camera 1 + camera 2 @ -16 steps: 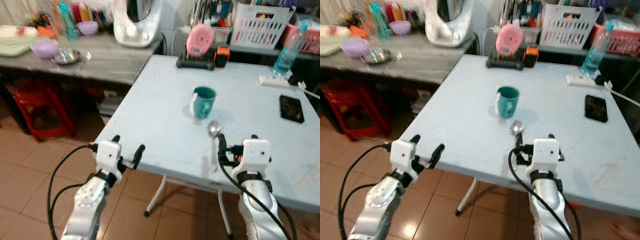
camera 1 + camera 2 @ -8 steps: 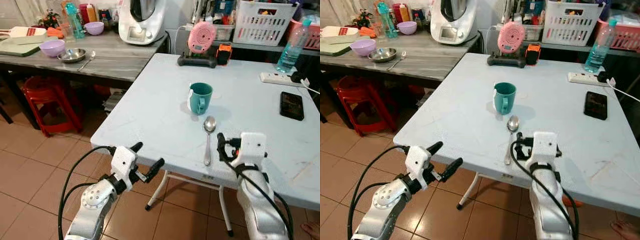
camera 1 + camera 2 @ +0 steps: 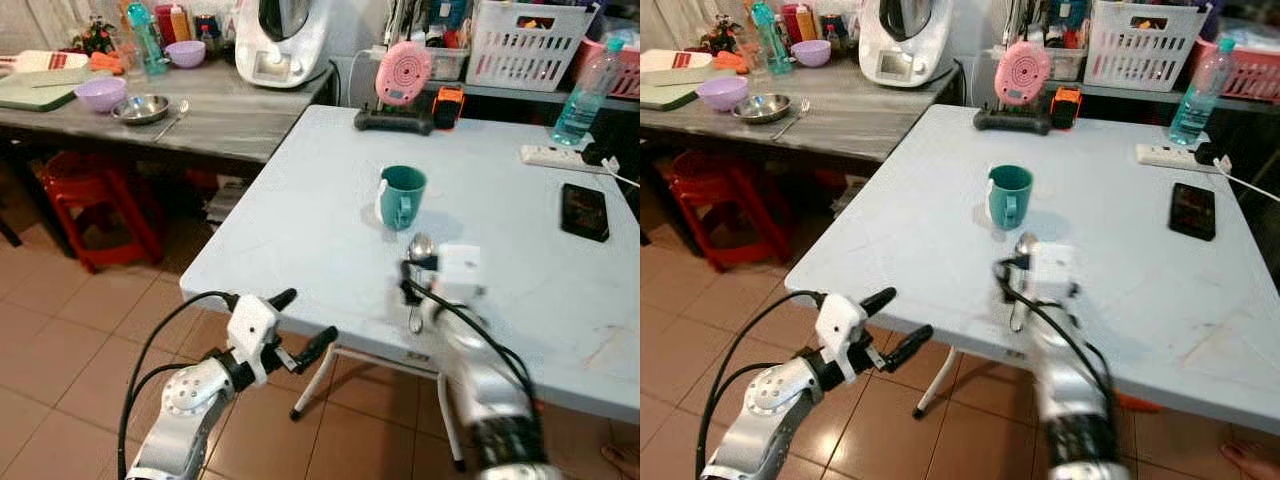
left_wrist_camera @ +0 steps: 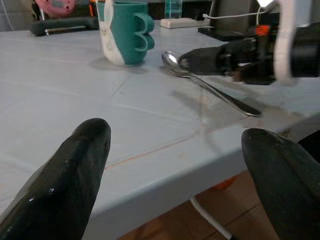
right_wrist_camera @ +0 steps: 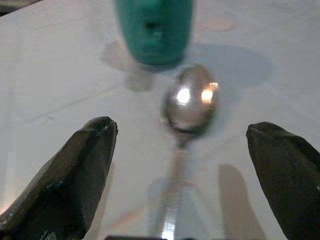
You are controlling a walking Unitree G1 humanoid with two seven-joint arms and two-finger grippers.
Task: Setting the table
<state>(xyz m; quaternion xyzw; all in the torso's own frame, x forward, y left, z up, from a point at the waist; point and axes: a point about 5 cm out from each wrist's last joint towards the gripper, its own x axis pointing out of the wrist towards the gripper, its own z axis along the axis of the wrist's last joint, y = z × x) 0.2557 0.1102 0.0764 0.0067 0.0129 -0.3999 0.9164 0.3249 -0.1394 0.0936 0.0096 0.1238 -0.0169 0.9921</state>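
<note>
Steel spoon (image 5: 186,107) lies on the pale table (image 3: 300,220) between the right gripper's (image 5: 182,165) wide-spread fingers, its bowl just short of the teal mug (image 3: 402,196) ahead; half a second ago that gripper sat back at the table's edge beside the handle. The left gripper (image 3: 303,322) hangs open off the near edge, as before. Whether the mug holds anything cannot be told.
</note>
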